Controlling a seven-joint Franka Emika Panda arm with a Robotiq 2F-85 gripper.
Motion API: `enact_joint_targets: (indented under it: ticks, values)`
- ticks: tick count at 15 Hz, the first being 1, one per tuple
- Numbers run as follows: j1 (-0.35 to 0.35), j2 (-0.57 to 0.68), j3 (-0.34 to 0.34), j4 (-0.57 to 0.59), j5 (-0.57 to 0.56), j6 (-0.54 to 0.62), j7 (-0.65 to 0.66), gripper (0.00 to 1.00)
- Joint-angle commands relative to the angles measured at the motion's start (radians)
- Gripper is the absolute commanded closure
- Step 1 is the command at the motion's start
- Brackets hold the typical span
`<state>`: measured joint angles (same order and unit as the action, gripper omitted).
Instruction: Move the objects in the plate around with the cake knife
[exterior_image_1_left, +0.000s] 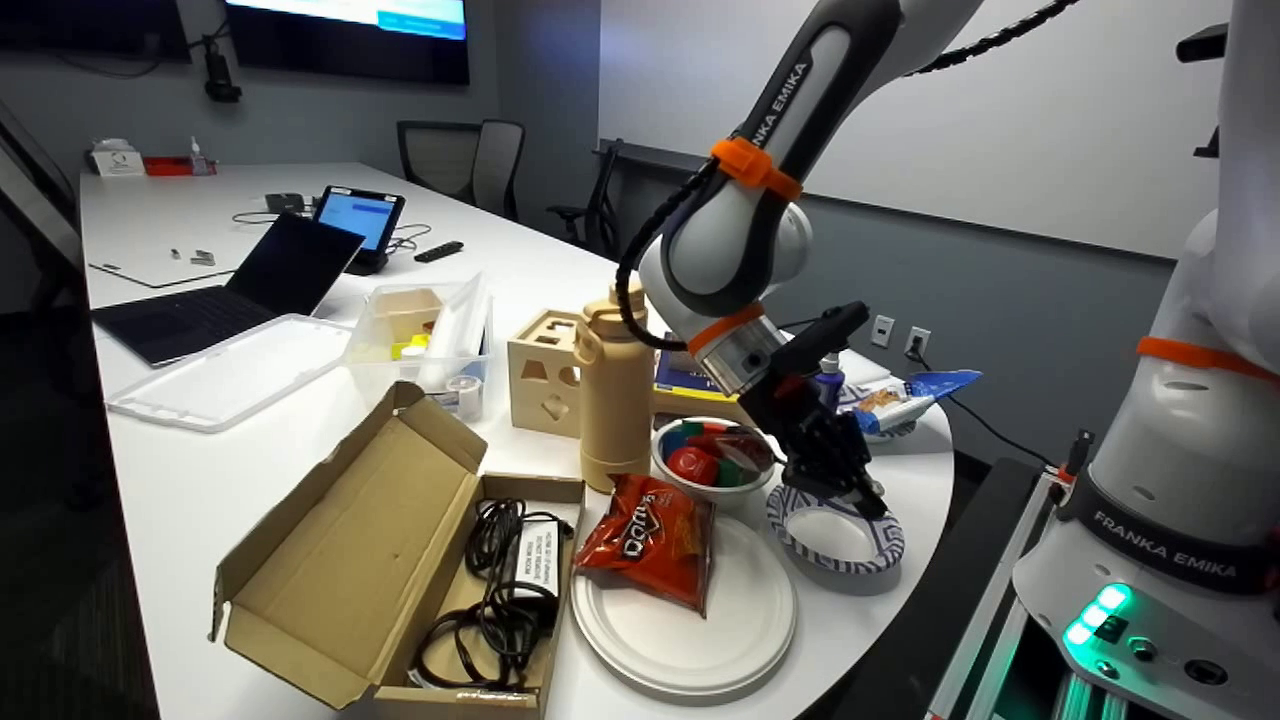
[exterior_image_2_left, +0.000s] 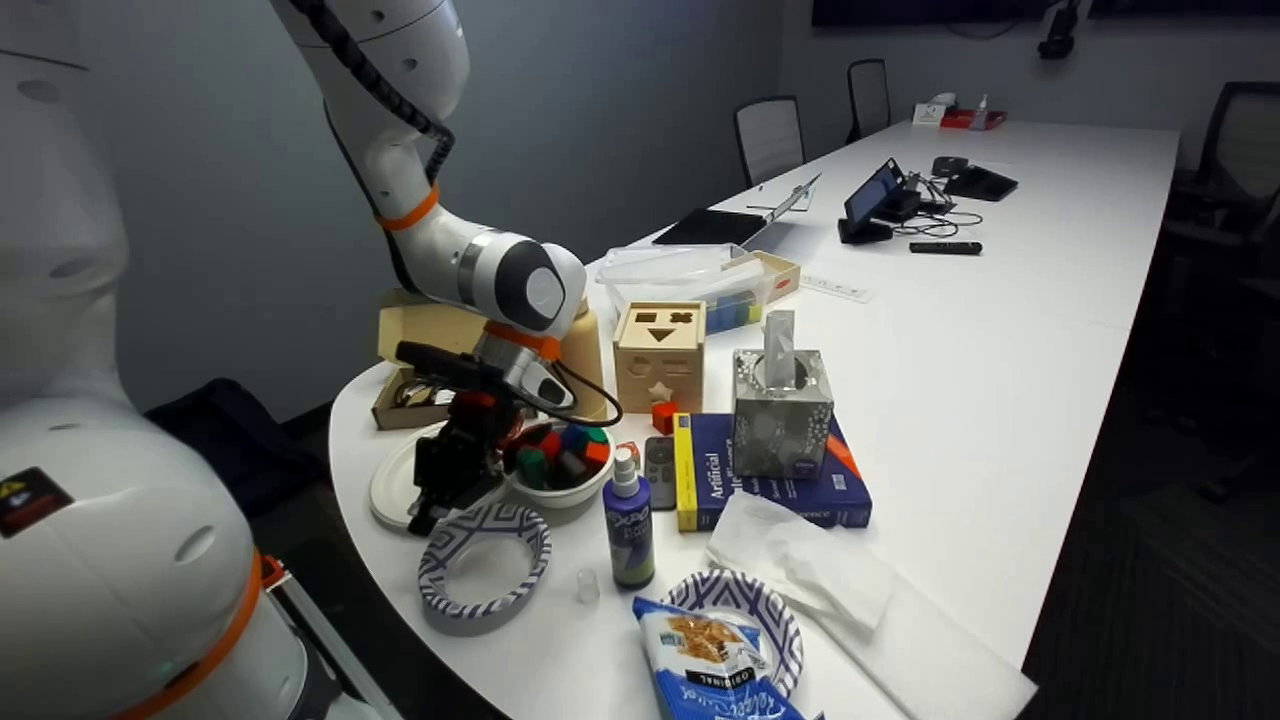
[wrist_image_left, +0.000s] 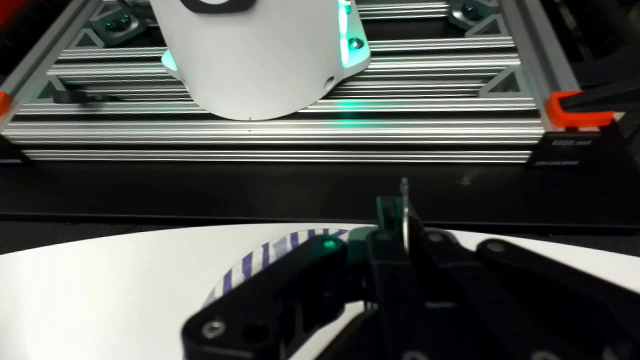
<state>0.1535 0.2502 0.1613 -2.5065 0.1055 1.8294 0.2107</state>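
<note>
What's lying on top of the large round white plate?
A shiny red Doritos bag lies across part of the plate in an exterior view; whatever the bag covers cannot be seen.

Exterior views sharing table (exterior_image_2_left: 1000, 330), wrist facing base (wrist_image_left: 255, 65)

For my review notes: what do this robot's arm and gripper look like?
The arm is white with dark panels, orange bands and a black ribbed cable. Its base bears FRANKA EMIKA lettering and shows green lights. The gripper is black and angular, with small silver bolts.
</note>
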Motion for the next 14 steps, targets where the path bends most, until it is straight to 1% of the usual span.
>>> enact_joint_targets:
  ticks: [1,5,7,10,14]
  values:
    - [-0.01,-0.012,-0.002,0.012,0.093,0.028,-0.065,0.99]
    - [-0.016,-0.055,-0.019,-0.001,0.149,0.079,-0.041,0.99]
    - [-0.014,-0.083,-0.025,-0.007,0.151,0.102,-0.017,0.99]
    - [-0.001,-0.102,-0.04,-0.002,0.086,0.096,0.076,0.99]
    - [0.018,-0.065,-0.048,-0.001,-0.064,0.082,0.212,0.99]
